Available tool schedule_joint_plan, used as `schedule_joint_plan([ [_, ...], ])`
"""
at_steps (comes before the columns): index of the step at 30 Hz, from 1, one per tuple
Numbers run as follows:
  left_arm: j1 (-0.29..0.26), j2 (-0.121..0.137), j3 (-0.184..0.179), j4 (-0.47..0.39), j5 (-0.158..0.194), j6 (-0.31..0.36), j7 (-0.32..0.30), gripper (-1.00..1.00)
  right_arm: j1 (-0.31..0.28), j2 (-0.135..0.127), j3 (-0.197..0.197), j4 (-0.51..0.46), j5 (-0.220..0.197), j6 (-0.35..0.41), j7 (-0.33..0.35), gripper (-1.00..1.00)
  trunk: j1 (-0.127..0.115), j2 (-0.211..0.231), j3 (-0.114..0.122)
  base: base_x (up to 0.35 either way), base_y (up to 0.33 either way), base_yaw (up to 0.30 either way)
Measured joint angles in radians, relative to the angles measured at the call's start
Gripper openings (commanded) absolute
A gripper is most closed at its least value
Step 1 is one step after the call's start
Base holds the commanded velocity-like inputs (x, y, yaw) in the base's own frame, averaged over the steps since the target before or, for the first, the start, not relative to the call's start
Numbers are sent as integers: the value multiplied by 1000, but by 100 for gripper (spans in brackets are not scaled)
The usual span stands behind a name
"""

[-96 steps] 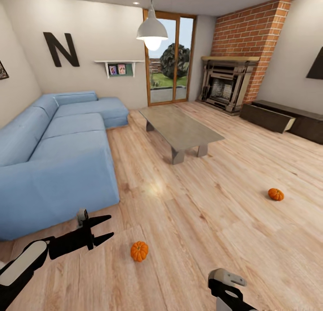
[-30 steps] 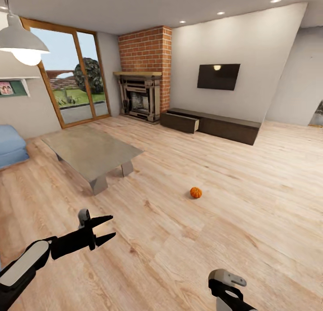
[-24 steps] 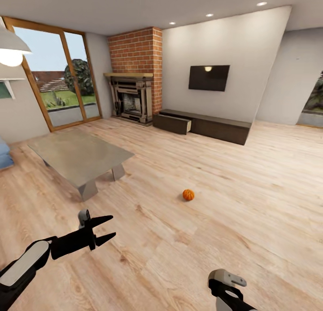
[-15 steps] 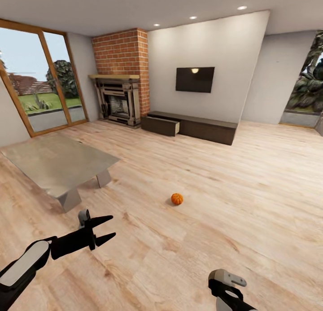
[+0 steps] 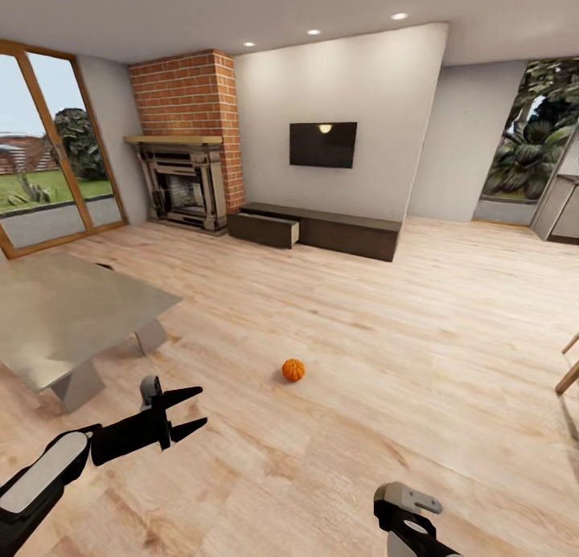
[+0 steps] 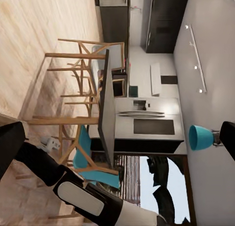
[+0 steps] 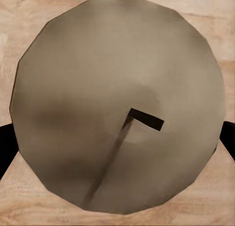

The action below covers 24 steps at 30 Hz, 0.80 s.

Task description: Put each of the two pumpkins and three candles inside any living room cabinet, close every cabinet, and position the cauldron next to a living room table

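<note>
The whole head view has swung to the right: the blue sofa and the nearer pumpkin have left the frame, the brick fireplace (image 5: 185,151) has slid toward the left, and a far window with foliage has come in at the right. That is the camera turning with the robot, not the furniture moving. I judge the robot is reorienting toward the storage side of the room, with a candle carried in the right gripper.

The cabinet (image 5: 318,229) is the largest task thing in sight: a long, low dark-brown unit against the far wall, under the wall-mounted television (image 5: 323,145). Its long axis runs along that wall, and its front faces out over the wood floor (image 5: 418,356) toward the robot. The left-hand drawer (image 5: 268,229) stands pulled out into the room, so it will need shutting later.

The grey coffee table (image 5: 68,312) sits at the left, well apart from the cabinet.

One pumpkin (image 5: 293,370) rests on the floor between the robot and the cabinet, near the middle of the view; it is round, with no clear long axis.

The left gripper (image 5: 191,412) hovers above the floor with its two fingers spread and nothing between them. The right gripper (image 5: 406,509) shows at the bottom edge as wrist housing, so I cannot tell its opening there; in its wrist view, dark finger edges flank the round tan top of a candle held between them above the floor.
</note>
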Motion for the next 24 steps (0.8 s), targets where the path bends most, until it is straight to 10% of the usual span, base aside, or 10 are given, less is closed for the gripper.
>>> schedule_joint_plan([
  [8,0,-6,12,1,-147,-6,3,100,0,0,-1,0,-1,2,0,-100,0,0,2,317,-118,-258],
  [17,0,-7,14,5,-157,-8,67,100,0,0,-3,0,-1,5,-1,-100,0,0,4,325,-104,-101],
  [24,-1,-56,18,6,-156,-60,264,100,0,0,-5,2,-2,6,-2,-100,0,0,4,326,-97,-1],
])
